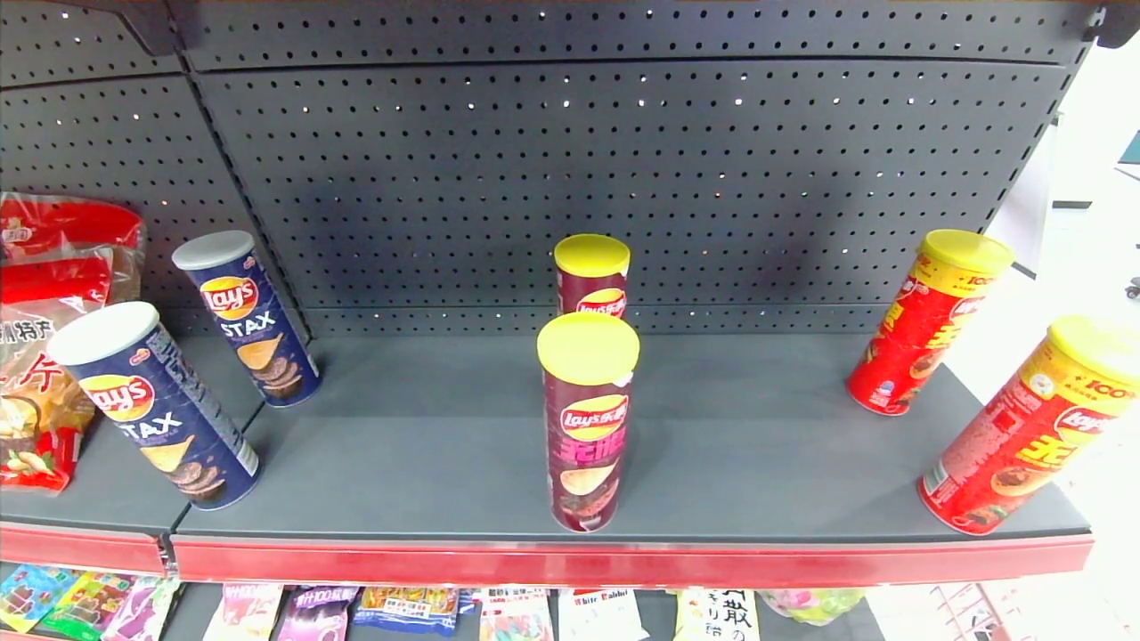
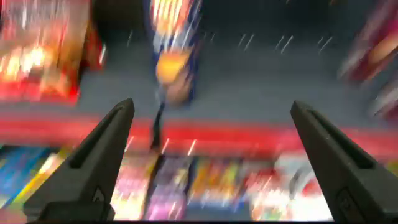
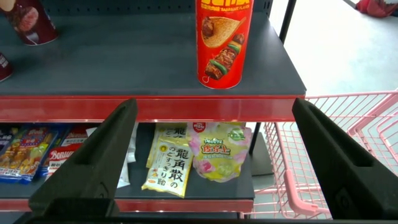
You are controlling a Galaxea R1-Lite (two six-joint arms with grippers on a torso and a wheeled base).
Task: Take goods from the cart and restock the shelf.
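Observation:
On the grey shelf (image 1: 427, 445) stand two blue chip cans (image 1: 165, 405) (image 1: 249, 318) at the left, two maroon cans with yellow lids (image 1: 586, 423) (image 1: 591, 274) in the middle, and two red cans (image 1: 1024, 432) (image 1: 926, 322) at the right. My left gripper (image 2: 211, 118) is open and empty in front of the shelf's red edge, facing a blue can (image 2: 174, 50). The right gripper (image 3: 214, 115) is open and empty too, below the shelf edge near a red can (image 3: 222, 40).
Snack bags (image 1: 44, 338) fill the shelf's left end. The lower shelf holds several packets (image 3: 175, 163) (image 3: 222, 152). A pink wire cart (image 3: 336, 155) stands to the right of the shelf. A pegboard back wall (image 1: 623, 178) closes the shelf behind.

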